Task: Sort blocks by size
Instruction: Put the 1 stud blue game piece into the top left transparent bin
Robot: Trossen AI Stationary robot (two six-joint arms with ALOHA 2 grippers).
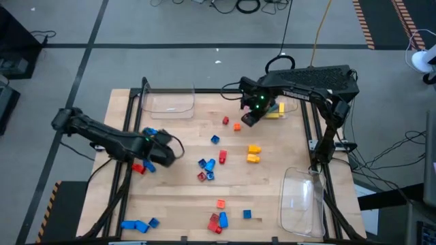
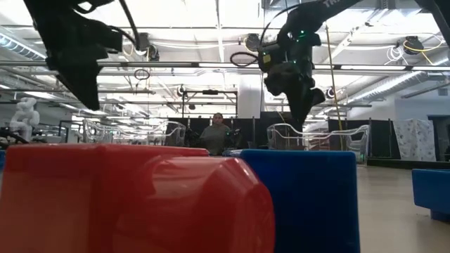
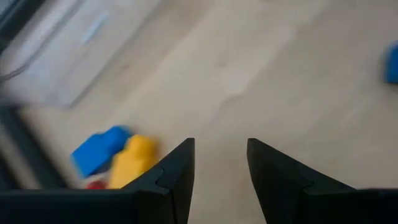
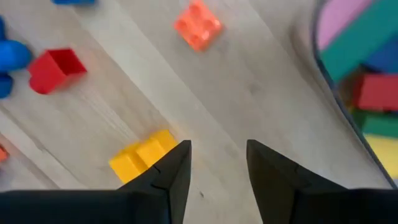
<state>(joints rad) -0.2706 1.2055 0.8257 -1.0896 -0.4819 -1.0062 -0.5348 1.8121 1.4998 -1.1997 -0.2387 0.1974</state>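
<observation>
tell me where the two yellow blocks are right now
In the high view the two yellow blocks sit side by side right of the table's centre, below the right gripper, with a red block to their left.

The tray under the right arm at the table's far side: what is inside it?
The far tray holds several blocks: pink, green, red and yellow show in the right wrist view. From above, the right claw and arm cover most of it, so no count is possible.
</observation>
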